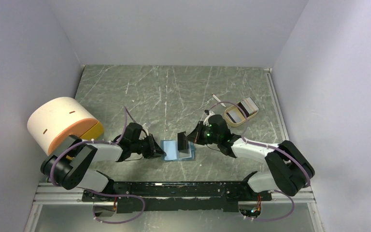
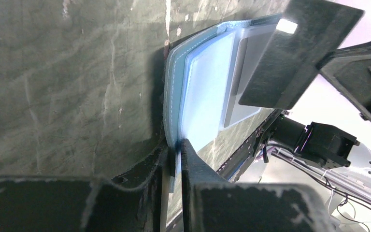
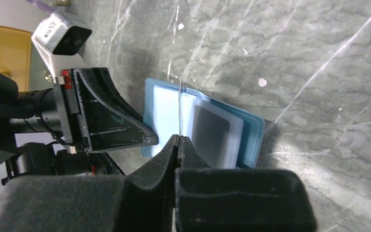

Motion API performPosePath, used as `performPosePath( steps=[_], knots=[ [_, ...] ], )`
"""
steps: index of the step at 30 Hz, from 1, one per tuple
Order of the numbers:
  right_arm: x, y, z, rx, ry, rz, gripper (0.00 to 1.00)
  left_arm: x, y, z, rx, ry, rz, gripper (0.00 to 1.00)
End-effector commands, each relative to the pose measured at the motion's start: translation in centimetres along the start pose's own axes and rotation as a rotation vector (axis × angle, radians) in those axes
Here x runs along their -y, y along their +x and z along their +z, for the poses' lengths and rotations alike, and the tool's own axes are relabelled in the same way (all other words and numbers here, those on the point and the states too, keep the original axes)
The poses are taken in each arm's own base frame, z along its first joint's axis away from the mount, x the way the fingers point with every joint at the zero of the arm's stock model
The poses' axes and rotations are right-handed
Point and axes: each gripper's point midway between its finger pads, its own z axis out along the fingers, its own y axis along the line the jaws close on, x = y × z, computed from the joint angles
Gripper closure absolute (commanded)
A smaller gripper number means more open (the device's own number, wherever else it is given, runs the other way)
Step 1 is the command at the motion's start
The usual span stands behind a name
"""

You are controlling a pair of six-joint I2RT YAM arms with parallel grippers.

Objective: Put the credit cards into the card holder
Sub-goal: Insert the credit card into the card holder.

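The teal-blue card holder [image 1: 176, 151] lies open on the table between the arms. My left gripper [image 1: 162, 149] is shut on its left edge; the left wrist view shows the cover [image 2: 174, 87] pinched between the fingers, with the gripper [image 2: 176, 150] closed. My right gripper [image 1: 187, 140] is shut on a dark credit card [image 1: 182, 141] held on edge over the open holder. The card shows as a dark slab in the left wrist view [image 2: 294, 48] and as a thin line in the right wrist view [image 3: 179, 104]. The pale inner slots [image 3: 166, 111] face up, with a grey card [image 3: 212, 135] in a sleeve.
A small tan tray [image 1: 234, 118] with more cards [image 1: 249, 105] stands at the back right, next to a thin white stick [image 1: 217, 99]. A large cream and orange round object [image 1: 63, 123] sits at the left. Walls enclose the table on three sides.
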Motion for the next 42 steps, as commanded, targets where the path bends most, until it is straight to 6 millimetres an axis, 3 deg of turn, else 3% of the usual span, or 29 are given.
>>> performPosePath(
  steps=[1, 24, 42],
  knots=[
    [0.1, 0.6, 0.6, 0.004, -0.018, 0.012, 1.0, -0.2, 0.4, 0.0, -0.014, 0.008, 0.001, 0.83],
    [1.7, 3.8, 1.7, -0.069, 0.003, 0.063, 1.0, -0.3, 0.3, 0.4, -0.028, 0.001, 0.0, 0.84],
    [2.9, 4.7, 0.5, -0.06, 0.051, 0.076, 1.0, -0.2, 0.2, 0.4, -0.024, -0.001, -0.003, 0.85]
  ],
)
